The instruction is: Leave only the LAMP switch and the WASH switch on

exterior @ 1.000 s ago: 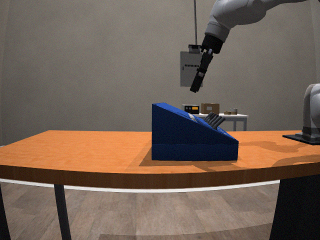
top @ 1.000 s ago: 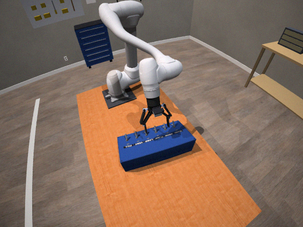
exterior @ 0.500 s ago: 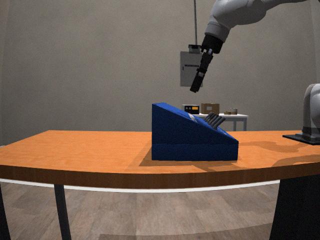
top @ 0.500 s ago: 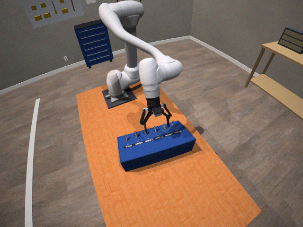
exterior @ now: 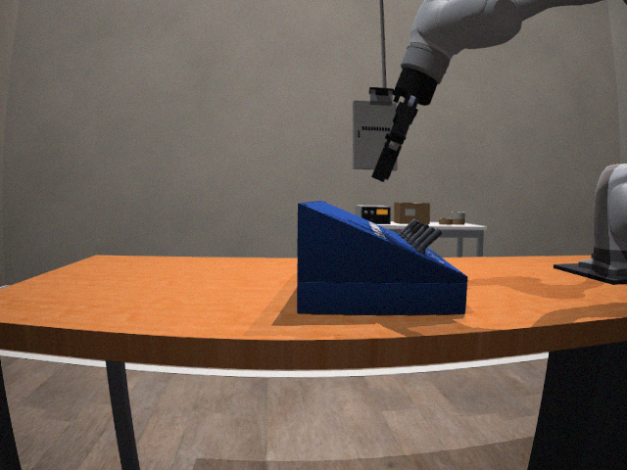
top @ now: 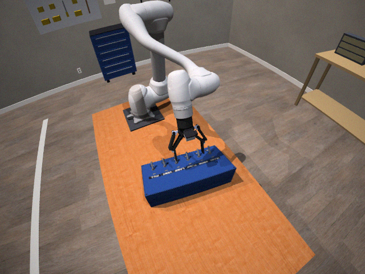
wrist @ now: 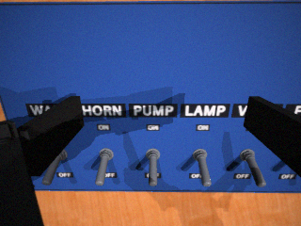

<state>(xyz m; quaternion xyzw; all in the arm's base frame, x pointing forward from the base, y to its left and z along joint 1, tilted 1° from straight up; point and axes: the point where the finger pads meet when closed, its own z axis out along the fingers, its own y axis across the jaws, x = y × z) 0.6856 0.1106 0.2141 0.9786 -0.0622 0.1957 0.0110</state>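
Gripper [top: 189, 156] [exterior: 381, 177] [wrist: 163, 111] being held wide open above sloped blue switch console [top: 188, 177] [exterior: 374, 273] [wrist: 150, 52]; LAMP switch [wrist: 203, 167] resting toward OFF.

No visible change since earlier pictures.
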